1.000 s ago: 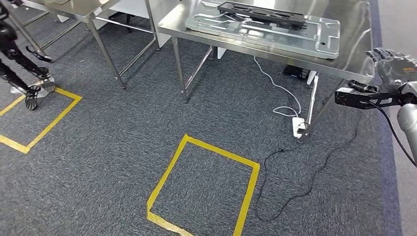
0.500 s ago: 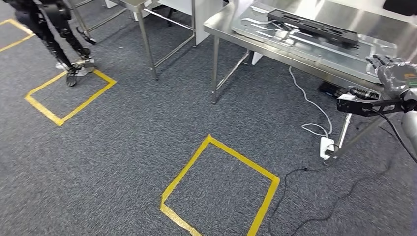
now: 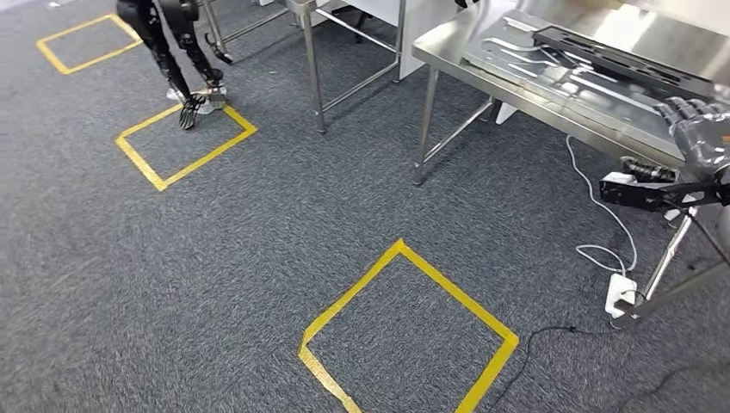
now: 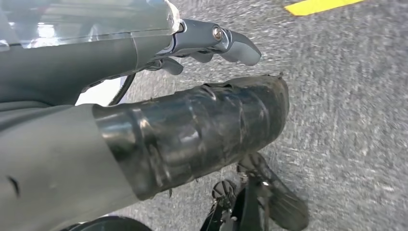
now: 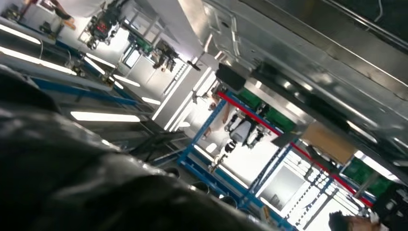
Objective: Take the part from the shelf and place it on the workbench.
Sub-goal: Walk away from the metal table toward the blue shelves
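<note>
Steel workbench (image 3: pixel 448 53) stood ahead-right, a grey stamped metal panel (image 3: pixel 551 82) lying on it with a long black part (image 3: pixel 620 58) on top. White cable and power strip (image 3: pixel 620 294) lay by its leg; yellow tape square (image 3: pixel 409 331) marked the carpet. Right hand (image 3: pixel 702 138) hung beside the bench edge, fingers extended, grip unclear. Left hand (image 4: pixel 211 41) pointed floorward, fingers loosely apart, nothing in it.

I see a counter (image 3: pixel 448 52) at upper right, with a flat tray (image 3: pixel 551 82) on it and a long part (image 3: pixel 620 58) lying on the tray. My right hand (image 3: pixel 702 138) is at the counter's near right edge. A floor square (image 3: pixel 409 331) lies ahead; another robot (image 3: pixel 176 43) stands far left.
</note>
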### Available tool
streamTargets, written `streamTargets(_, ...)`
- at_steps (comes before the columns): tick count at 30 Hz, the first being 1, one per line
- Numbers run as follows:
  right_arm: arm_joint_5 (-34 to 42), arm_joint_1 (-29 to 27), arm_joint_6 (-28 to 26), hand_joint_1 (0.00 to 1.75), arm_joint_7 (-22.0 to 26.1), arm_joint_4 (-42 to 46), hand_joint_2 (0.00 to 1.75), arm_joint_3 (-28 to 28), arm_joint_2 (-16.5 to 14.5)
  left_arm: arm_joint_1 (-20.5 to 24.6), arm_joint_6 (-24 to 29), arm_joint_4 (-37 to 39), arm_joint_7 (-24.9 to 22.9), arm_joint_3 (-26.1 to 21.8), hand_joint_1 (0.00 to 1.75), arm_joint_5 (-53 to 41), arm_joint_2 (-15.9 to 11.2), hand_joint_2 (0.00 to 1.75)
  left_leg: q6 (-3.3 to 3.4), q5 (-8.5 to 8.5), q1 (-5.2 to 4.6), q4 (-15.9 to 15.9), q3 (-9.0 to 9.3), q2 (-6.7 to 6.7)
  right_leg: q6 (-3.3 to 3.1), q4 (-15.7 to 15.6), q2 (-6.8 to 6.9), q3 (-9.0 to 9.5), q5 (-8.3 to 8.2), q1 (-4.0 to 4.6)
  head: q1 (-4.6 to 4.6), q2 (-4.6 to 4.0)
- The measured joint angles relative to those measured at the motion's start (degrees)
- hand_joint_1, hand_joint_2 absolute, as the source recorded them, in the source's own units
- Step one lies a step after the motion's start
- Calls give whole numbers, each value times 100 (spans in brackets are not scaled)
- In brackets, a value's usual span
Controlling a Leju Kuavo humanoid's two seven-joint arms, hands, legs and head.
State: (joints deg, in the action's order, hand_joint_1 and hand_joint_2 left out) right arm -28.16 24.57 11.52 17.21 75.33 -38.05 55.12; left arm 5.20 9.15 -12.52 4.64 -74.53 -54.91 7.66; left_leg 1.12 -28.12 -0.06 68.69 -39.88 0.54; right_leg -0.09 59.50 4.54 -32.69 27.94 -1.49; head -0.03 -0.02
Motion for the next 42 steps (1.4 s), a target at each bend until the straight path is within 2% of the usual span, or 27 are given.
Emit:
streamTargets(2, -36, -60, -28, 0, -4, 22, 0, 55, 3, 11, 10, 0, -1, 0, 0, -2, -6, 0, 81, 212, -64, -699, 364, 203, 27, -6, 127, 30, 24, 24, 2, 0)
streamTargets(3, -53, -79, -39, 0, -6, 29, 0, 77, 6, 18, 15, 0, -2, 0, 0, -4, -9, 0, 109, 237, -95, -879, 450, 262, 51, -12, 187, 42, 34, 31, 3, 0)
streamTargets(4, -68, -97, -47, 0, -6, 36, 0, 91, 8, 22, 19, 0, -2, 0, 0, -7, -11, 0, 124, 222, -119, -936, 459, 257, 79, -25, 251, 55, 39, 36, 3, 0)
streamTargets(6, -113, -126, -58, 0, -1, 52, 0, 110, 9, 12, 26, 0, -2, 0, 0, -9, -11, 0, 157, 267, -109, -1016, 483, 117, 141, -49, 326, 102, 56, 25, 2, 0)
streamTargets(8, -232, -148, -73, 0, 7, 60, 0, 146, -8, 7, 35, 0, -4, 0, 0, 2, -10, 0, 214, 339, -78, -1139, 562, -13, 185, 140, 73, 54, 208, -1, 4, 0)
streamTargets(10, -425, -144, -83, 0, 24, 25, 0, 169, -70, 17, 39, 0, -12, 0, 0, 24, -11, 0, 250, 381, -65, -1190, 597, -136, 207, 756, -309, -239, 537, -19, 5, 0)
streamTargets(11, -543, -119, -85, 0, 43, -29, 0, 169, -147, 21, 38, 0, -21, 0, 0, 37, -13, 0, 254, 384, -65, -1186, 592, -203, 218, 1112, -399, -428, 678, -20, 6, 0)
streamTargets(12, -665, -61, -85, 0, 73, -112, 0, 164, -262, 23, 37, 0, -31, 0, 0, 51, -17, 0, 254, 383, -65, -1179, 590, -269, 231, 1358, -436, -573, 728, -24, 5, 0)
streamTargets(13, -806, 38, -88, 0, 103, -256, 0, 141, -451, 23, 31, 0, -48, -1, 0, 69, -27, 0, 252, 381, -65, -1169, 590, -337, 240, 1411, -447, -632, 663, -34, 4, 0)
streamTargets(14, -940, 169, -95, 0, 133, -436, 0, 99, -669, 23, 21, 0, -70, -2, 0, 87, -39, 0, 244, 376, -64, -1149, 589, -401, 244, 1242, -458, -586, 489, -47, 4, 0)
streamTargets(15, -1053, 318, -105, 0, 162, -644, 0, 38, -902, 25, 8, 0, -93, -4, 0, 109, -52, 0, 228, 366, -61, -1119, 585, -461, 246, 889, -508, -446, 250, -70, 4, 0)
streamTargets(17, -1191, 623, -132, 0, 206, -1095, 0, -126, -1364, 38, -23, 0, -136, -10, 0, 140, -81, 0, 166, 338, -59, -1036, 539, -569, 238, 237, -732, -169, -25, -103, 3, 0)
streamTargets(19, -1235, 911, -159, 0, 220, -1528, 0, -286, -1795, 57, -37, 0, -156, -18, 0, 157, -121, 0, 87, 342, -54, -988, 461, -666, 207, 50, -828, -106, -38, -83, 2, 0)
streamTargets(21, -1252, 1151, -192, 0, 216, -1891, 0, -405, -2190, 61, -35, 0, -178, -28, 0, 170, -153, 0, 17, 366, -40, -981, 406, -738, 144, 37, -691, -120, -69, -62, 3, 0)
streamTargets(23, -1259, 1326, -233, 0, 225, -2152, 0, -481, -2484, 58, -26, 0, -204, -39, 0, 184, -175, 0, -43, 271, -44, -801, 305, -540, 61, 5, -551, -98, -86, -67, 0, 0)
streamTargets(25, -1252, 1449, -277, 0, 231, -2359, 0, -539, -2673, 66, -2, 0, -225, -53, 0, 205, -205, 0, -93, -27, -36, -207, 9, -231, -4, -11, -387, -71, -77, -46, -3, 0)
streamTargets(27, -1213, 1517, -330, 0, 232, -2541, 0, -584, -2813, 69, 37, 0, -220, -70, 0, 244, -234, 0, -124, -284, -4, 489, -357, -122, -36, -10, -211, -53, -52, -12, -3, 0)
streamTargets(28, -1189, 1529, -360, 0, 232, -2611, 0, -602, -2868, 63, 69, 0, -202, -81, 0, 259, -241, 0, -128, -283, 6, 624, -437, -103, -44, -8, -128, -41, -36, 0, -3, 0)
streamTargets(29, -1166, 1532, -390, 0, 232, -2663, 0, -616, -2914, 54, 109, 0, -179, -91, 0, 268, -248, 44, -126, -176, 12, 538, -403, -87, -46, -7, -48, -23, -17, 9, -4, 0)
streamTargets(30, -1145, 1530, -423, 0, 232, -2697, 0, -626, -2946, 45, 157, 0, -156, -99, 0, 266, -257, 87, -113, 10, 13, 236, -256, -46, -41, -7, 31, 3, 5, 14, -3, 0)
streamTargets(32, -1108, 1527, -493, 0, 226, -2740, 0, -634, -2974, 37, 291, 0, -132, -105, 0, 241, -281, 175, -64, 315, -32, -544, 137, 208, -8, -4, 182, 55, 59, 38, -3, 0)
streamTargets(34, -1081, 1507, -541, 0, 212, -2757, 0, -637, -2983, 39, 515, 0, -179, -108, 0, 204, -298, 175, -7, 388, -92, -925, 322, 358, 40, -15, 321, 97, 102, 69, -2, 0)
streamTargets(36, -1075, 1484, -551, 0, 202, -2758, 0, -642, -3010, 34, 727, 0, -311, -117, 0, 221, -303, 175, 48, 388, -102, -968, 342, 225, 95, -44, 424, 140, 128, 75, 0, 0)
streamTargets(37, -1077, 1482, -546, 0, 202, -2757, 0, -644, -3034, 27, 772, 0, -380, -134, 0, 264, -303, 175, 78, 398, -91, -1006, 370, 153, 123, -26, 353, 159, 161, 62, 1, 0)
streamTargets(39, -1082, 1489, -535, 0, 203, -2759, 0, -648, -3067, 31, 754, 0, -456, -191, 0, 374, -303, 175, 148, 425, -56, -1089, 441, 29, 159, 283, -13, 44, 369, 25, 2, 0)
streamTargets(40, -1085, 1490, -528, 0, 201, -2766, 0, -650, -3069, 37, 725, 0, -465, -220, 0, 415, -303, 175, 168, 427, -54, -1105, 457, -35, 163, 612, -231, -117, 535, 17, 2, 0)
streamTargets(42, -1089, 1477, -520, 0, 197, -2786, 0, -655, -3062, 65, 692, 0, -466, -260, 0, 451, -303, 175, 192, 419, -52, -1103, 464, -189, 169, 1371, -426, -555, 811, 21, 2, 0)
